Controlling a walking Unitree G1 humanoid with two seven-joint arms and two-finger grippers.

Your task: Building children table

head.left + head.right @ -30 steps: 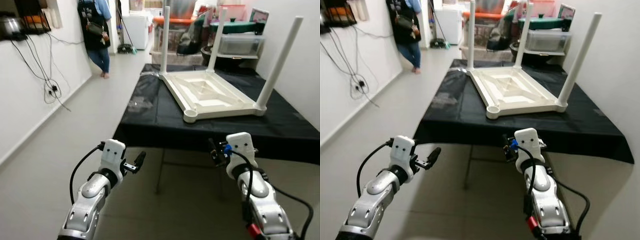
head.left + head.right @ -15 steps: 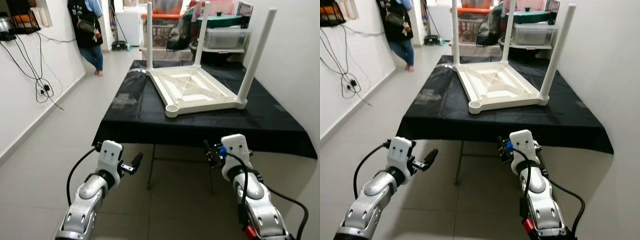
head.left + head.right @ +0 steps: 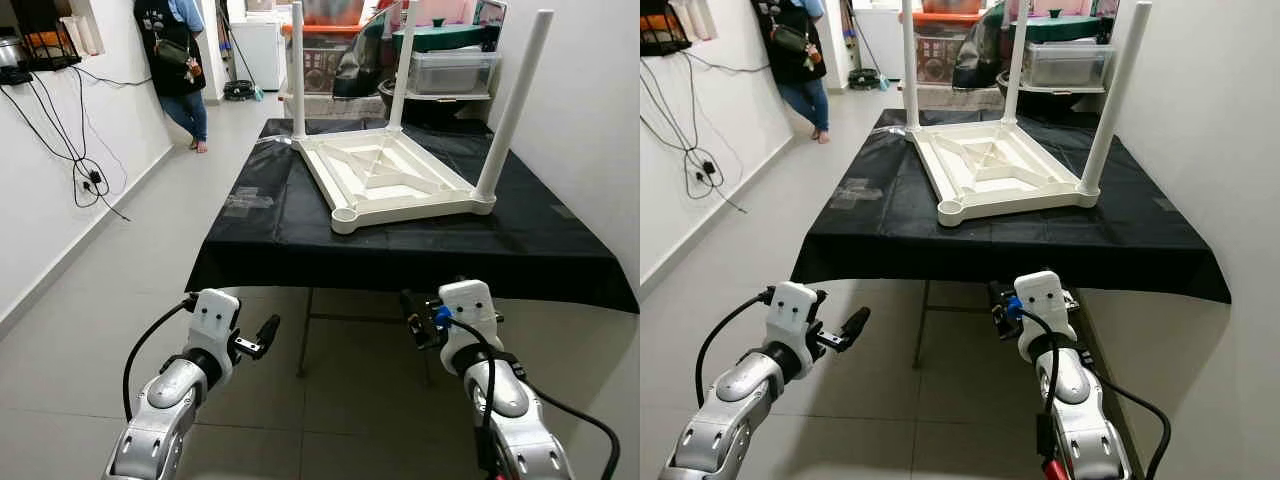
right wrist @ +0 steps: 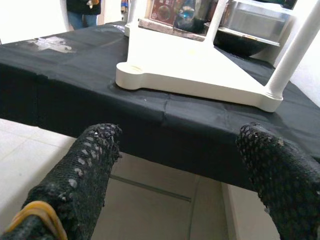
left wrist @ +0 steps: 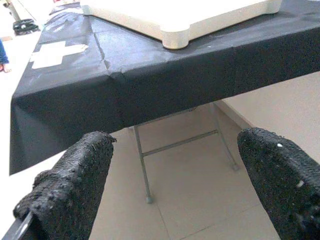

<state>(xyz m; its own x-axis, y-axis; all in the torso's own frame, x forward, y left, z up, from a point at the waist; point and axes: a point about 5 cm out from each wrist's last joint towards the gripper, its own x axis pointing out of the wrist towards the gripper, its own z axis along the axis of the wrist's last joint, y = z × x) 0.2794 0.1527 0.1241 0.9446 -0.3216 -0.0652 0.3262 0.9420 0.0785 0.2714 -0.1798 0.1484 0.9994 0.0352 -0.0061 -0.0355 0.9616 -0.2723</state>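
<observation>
Since the upturned white table (image 3: 392, 182) on the black cloth (image 3: 270, 230) looks light, stiff, slick plastic, left gripper (image 3: 262, 335) and right gripper (image 3: 413, 317), both wide open and empty, should grip a leg (image 3: 513, 105) near its base.

children's table (image 3: 390, 180) upside down on black-covered table (image 3: 300, 225), three legs up, near-left socket bare | left gripper (image 3: 262, 335) and right gripper (image 3: 410, 312) low before the edge | person (image 3: 180, 60) by left wall
</observation>
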